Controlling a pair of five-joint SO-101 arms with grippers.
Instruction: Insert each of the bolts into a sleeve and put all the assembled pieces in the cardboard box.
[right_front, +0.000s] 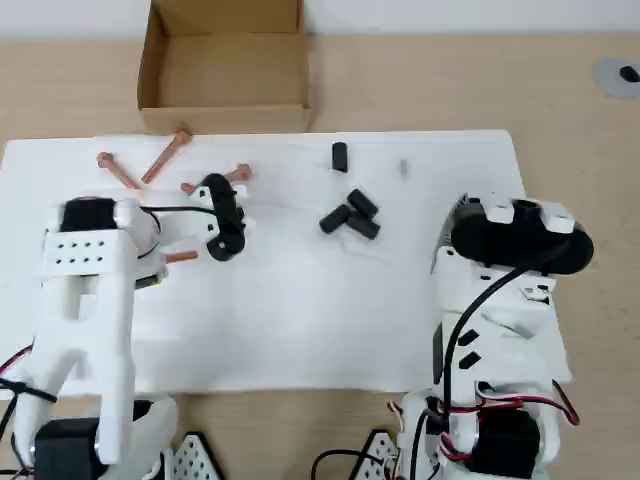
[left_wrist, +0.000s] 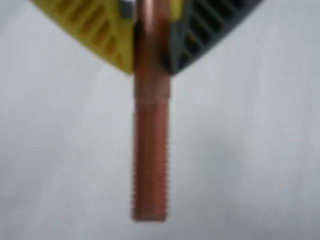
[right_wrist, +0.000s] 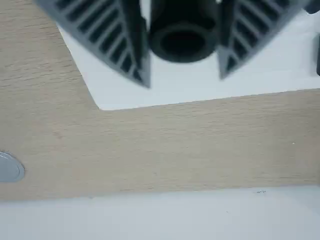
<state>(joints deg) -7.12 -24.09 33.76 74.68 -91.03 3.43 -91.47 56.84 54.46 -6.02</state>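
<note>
My left gripper (left_wrist: 151, 65) is shut on the head end of a copper bolt (left_wrist: 150, 150), whose threaded shank sticks out over the white mat. In the high view this bolt (right_front: 181, 257) pokes out from the left arm (right_front: 95, 245). The right gripper (right_wrist: 183, 75) is shut on a black sleeve (right_wrist: 182, 35), open bore facing the camera, near the mat's edge. Three loose bolts (right_front: 118, 170) (right_front: 165, 157) (right_front: 237, 175) lie at the mat's back left. Several black sleeves (right_front: 350, 215) sit mid-mat, one more (right_front: 340, 156) behind them. The cardboard box (right_front: 225, 105) stands open at the back.
The white mat (right_front: 300, 300) covers most of the wooden table. The right arm (right_front: 515, 240) stands over the mat's right edge. A grey disc (right_front: 615, 77) is set into the table at the far right, also seen as a disc (right_wrist: 9, 167) from the right wrist.
</note>
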